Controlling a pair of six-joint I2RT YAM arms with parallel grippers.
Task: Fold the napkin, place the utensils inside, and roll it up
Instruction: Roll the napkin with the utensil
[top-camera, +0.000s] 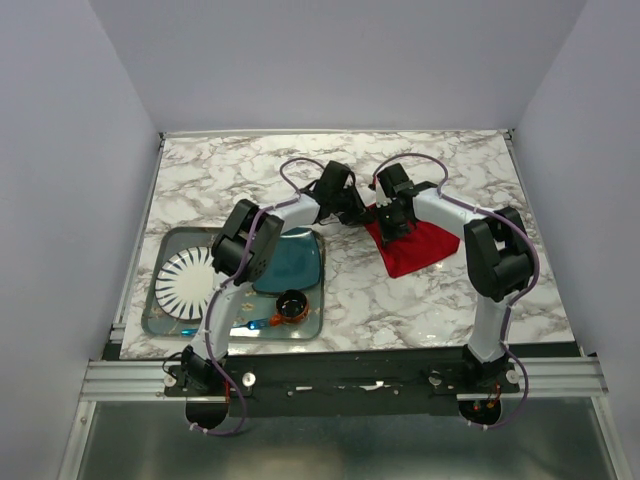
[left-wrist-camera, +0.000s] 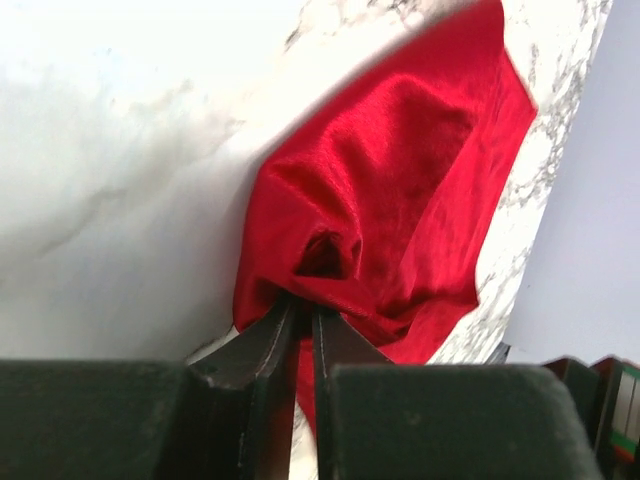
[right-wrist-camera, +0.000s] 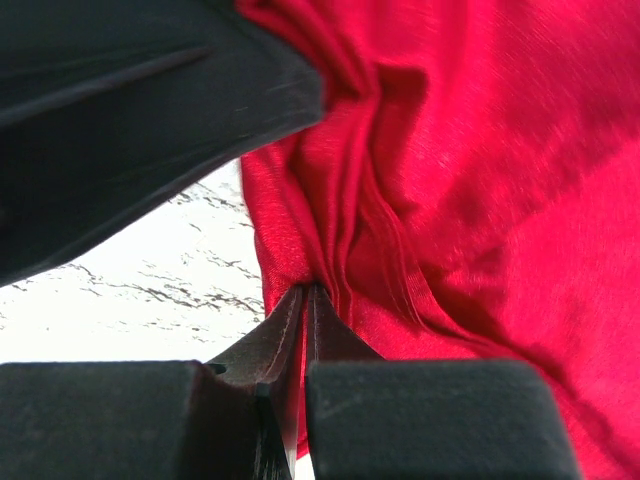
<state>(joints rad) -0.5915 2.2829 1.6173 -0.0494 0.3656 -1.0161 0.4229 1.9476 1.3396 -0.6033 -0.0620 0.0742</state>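
Note:
The red napkin (top-camera: 412, 247) lies bunched on the marble table, right of centre. My left gripper (top-camera: 367, 213) is shut on its left edge; in the left wrist view the cloth (left-wrist-camera: 400, 200) gathers into the gripper (left-wrist-camera: 303, 312). My right gripper (top-camera: 392, 228) is shut on a fold close beside it; in the right wrist view the red cloth (right-wrist-camera: 480, 180) pleats into the gripper (right-wrist-camera: 306, 296). The silver fork is not in view.
A metal tray (top-camera: 160, 320) at the near left holds a white striped plate (top-camera: 186, 280), a teal plate (top-camera: 290, 260), a small dark cup (top-camera: 291, 304) and a blue plastic utensil (top-camera: 255, 324). The table's edges run at the far (top-camera: 330, 131) and right sides.

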